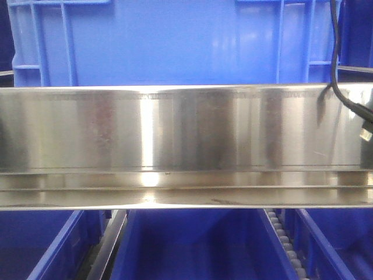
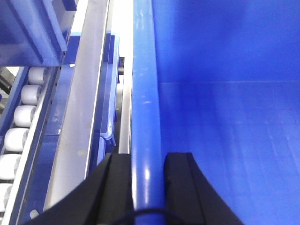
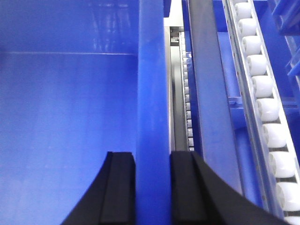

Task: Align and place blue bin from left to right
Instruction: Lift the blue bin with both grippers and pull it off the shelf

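The blue bin (image 1: 169, 44) fills the top of the front view, its ribbed wall rising just behind a steel rail. In the left wrist view my left gripper (image 2: 147, 161) is shut on the bin's left rim (image 2: 144, 93), one black finger on each side of it. The bin's smooth blue floor (image 2: 229, 140) spreads to the right of that rim. In the right wrist view my right gripper (image 3: 153, 161) is shut on the bin's right rim (image 3: 153, 70), and the bin's inside (image 3: 65, 108) lies to its left. Neither gripper shows in the front view.
A wide shiny steel rail (image 1: 186, 146) crosses the front view. Below it sit more blue bins (image 1: 192, 245) and a roller strip (image 1: 285, 239). White conveyor rollers (image 2: 23, 112) run left of the held bin and others (image 3: 262, 89) run right of it. A black cable (image 1: 344, 70) hangs at the right.
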